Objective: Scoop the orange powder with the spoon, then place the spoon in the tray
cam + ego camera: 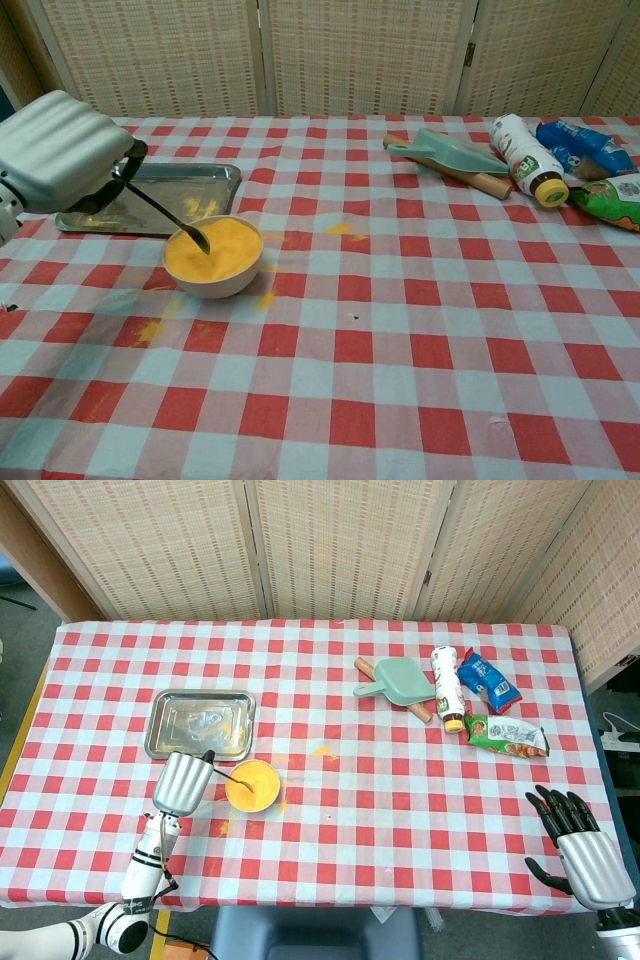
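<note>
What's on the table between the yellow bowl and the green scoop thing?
Only checked cloth with a small spill of orange powder on it, seen in both views. Nothing else lies between the bowl and the green dustpan.

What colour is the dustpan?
Pale green; the dustpan shows best in the head view.

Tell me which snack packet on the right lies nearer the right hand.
The green packet, just past the bottle's cap; the blue packet sits farther back from the right hand.
</note>
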